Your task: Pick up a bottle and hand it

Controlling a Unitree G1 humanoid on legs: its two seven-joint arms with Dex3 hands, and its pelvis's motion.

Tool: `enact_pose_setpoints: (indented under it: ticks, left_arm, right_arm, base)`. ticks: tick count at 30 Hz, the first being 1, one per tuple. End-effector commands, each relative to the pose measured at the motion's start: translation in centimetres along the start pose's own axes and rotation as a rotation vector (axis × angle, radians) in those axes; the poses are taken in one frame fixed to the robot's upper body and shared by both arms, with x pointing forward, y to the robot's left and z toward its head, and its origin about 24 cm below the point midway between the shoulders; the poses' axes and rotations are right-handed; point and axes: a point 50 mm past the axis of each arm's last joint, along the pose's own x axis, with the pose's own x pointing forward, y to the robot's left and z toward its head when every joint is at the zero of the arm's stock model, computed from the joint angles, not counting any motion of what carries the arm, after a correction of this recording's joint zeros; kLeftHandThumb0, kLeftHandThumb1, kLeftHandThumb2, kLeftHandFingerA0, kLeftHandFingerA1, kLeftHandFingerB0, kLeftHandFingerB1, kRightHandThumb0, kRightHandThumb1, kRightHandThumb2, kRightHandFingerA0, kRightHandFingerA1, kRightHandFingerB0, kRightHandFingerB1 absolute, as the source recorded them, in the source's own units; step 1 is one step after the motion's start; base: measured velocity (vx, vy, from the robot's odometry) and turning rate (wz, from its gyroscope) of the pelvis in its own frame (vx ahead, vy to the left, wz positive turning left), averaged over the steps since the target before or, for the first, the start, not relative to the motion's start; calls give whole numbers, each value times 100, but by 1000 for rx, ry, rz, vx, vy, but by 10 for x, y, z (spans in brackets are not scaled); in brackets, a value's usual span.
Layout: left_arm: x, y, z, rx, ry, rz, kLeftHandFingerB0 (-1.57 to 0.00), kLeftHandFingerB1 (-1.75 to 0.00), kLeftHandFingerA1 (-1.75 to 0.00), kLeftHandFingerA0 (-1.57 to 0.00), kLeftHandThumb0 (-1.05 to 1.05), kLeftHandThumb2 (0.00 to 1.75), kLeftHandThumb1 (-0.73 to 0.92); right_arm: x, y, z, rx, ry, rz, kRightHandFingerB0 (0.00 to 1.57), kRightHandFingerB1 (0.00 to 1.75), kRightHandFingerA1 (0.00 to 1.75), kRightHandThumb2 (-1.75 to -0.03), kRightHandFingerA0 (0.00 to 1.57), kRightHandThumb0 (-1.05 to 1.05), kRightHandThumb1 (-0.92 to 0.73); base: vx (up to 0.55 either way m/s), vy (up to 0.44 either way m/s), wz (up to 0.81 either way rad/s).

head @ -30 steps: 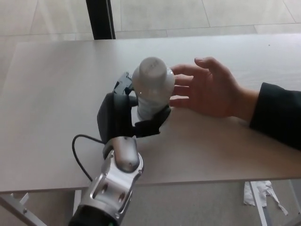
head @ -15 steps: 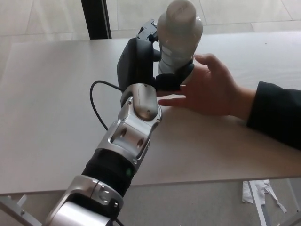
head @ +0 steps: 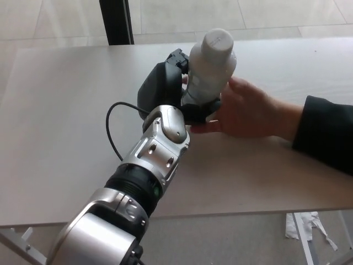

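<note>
1. Handover is happening right now: the left robot hand (head: 179, 96) is gripping the white bottle (head: 210, 65) around its lower body, holding it up above the worktop (head: 60, 121), roughly upright and leaning a bit.
2. A person's hand (head: 251, 107) is coming in from the right and touching the bottle's lower part, fingers wrapping around the side right next to the robot's fingers.
3. I'm guessing the pickup part is done and the give part is nearly there.
4. Next move, I'd say, is loosening the robot fingers only once the person is clearly taking the weight, otherwise it's dropping onto the worktop.
5. The right robot hand isn't showing anywhere.
</note>
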Motion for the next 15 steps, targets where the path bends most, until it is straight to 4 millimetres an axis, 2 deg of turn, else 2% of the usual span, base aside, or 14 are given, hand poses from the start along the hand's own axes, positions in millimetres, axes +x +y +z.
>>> enact_pose_setpoints:
  ticks: [1, 2, 3, 4, 5, 6, 8, 9, 10, 11, 12, 13, 14, 15]
  left_arm:
    - [-19, -41, 50, -54, -61, -57, -72, -129, -160, -82, -22, 70, 75]
    - [-20, -44, 55, -58, -54, -65, -68, -140, -165, -86, -21, 68, 77]
    - [-23, -50, 63, -57, -51, -98, -77, -139, -144, -96, -21, 71, 79]
    - [-23, -49, 63, -56, -51, -97, -77, -139, -144, -96, -21, 71, 79]
    - [-24, -52, 66, -39, -79, -110, -82, -134, -135, -102, -18, 73, 76]
    - [-27, -56, 74, -25, -113, -137, -71, -133, -163, -84, -16, 68, 77]
    - [-29, -59, 78, -8, -115, -156, -68, -132, -165, -75, -17, 66, 79]
    - [-30, -61, 82, -26, -104, -180, -67, -71, -133, -75, -23, 65, 81]
    - [-31, -62, 84, -31, -102, -193, -67, -71, -127, -76, -26, 66, 82]
    - [-31, -62, 84, -31, -103, -194, -67, -71, -127, -76, -26, 66, 82]
    - [-31, -62, 85, -30, -104, -194, -64, -99, -145, -69, -21, 64, 83]
    - [-31, -62, 87, -29, -108, -195, -64, -99, -145, -69, -21, 64, 83]
    - [-31, -62, 88, -26, -113, -193, -59, -139, -172, -70, -19, 63, 84]
    - [-31, -62, 89, -21, -119, -192, -59, -139, -172, -70, -19, 63, 84]
  right_arm:
    - [-2, 4, 1, 1, 29, -7, 36, 58, 76, -59, 51, -66, -61]
    - [-2, 5, 2, -4, 29, -7, 36, 58, 76, -59, 54, -65, -61]
    - [-2, 6, 1, 8, 29, -1, 36, 58, 75, -59, 52, -66, -61]
    - [-2, 7, 1, 8, 30, -1, 36, 58, 75, -59, 52, -66, -61]
    - [-2, 7, 1, 19, 38, -3, 34, 62, 73, -90, 49, -65, -44]
    - [-2, 7, 1, 16, 36, -9, 35, 62, 73, -90, 50, -66, -44]
    - [-1, 8, 2, 16, 28, -5, 35, 62, 73, -90, 50, -65, -44]
    - [0, 7, 1, 15, 27, -8, 37, 57, 74, -58, 53, -65, -61]
    - [0, 7, 1, 18, 28, -7, 35, 62, 73, -90, 51, -65, -44]
    - [1, 7, 1, 19, 28, -6, 35, 62, 73, -90, 51, -65, -44]
    - [1, 6, 1, 21, 31, -9, 38, 56, 71, -58, 54, -65, -60]
    - [3, 6, 0, 26, 34, -14, 38, 56, 71, -58, 54, -65, -60]
    - [2, 7, 2, 30, 29, -8, 36, 57, 73, -58, 54, -66, -60]
    - [0, 8, 4, 35, 22, 0, 36, 57, 73, -58, 54, -66, -60]
  base:
    - [0, 0, 0]
    - [0, 0, 0]
    - [0, 0, 0]
    - [0, 0, 0]
    - [0, 0, 0]
    - [0, 0, 0]
    - [0, 0, 0]
    - [0, 0, 0]
    - [0, 0, 0]
    - [0, 0, 0]
    - [0, 0, 0]
    - [0, 0, 0]
    - [0, 0, 0]
    - [0, 0, 0]
